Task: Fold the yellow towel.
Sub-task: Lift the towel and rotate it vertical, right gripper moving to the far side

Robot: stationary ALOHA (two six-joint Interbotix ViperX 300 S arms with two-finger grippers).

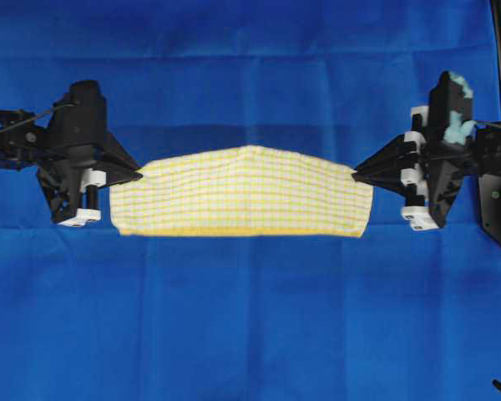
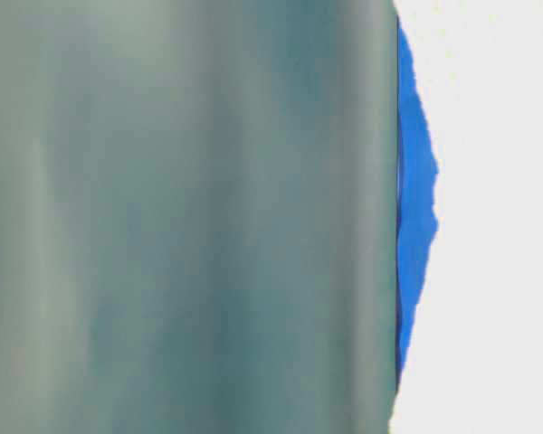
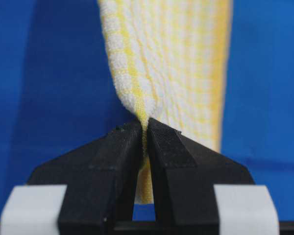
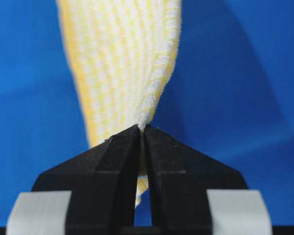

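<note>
The yellow towel is hanging stretched between the two arms over the blue cloth covering the table. The left gripper is pinching the towel's left corner – its black fingers are pressed tight on the fabric in the left wrist view. The right gripper is clamping the opposite corner the same way. The towel's top edge is rising to a slight peak in the middle, while its yellow hem is running along the bottom. The table-level view is showing mostly a blurred grey-green surface.
</note>
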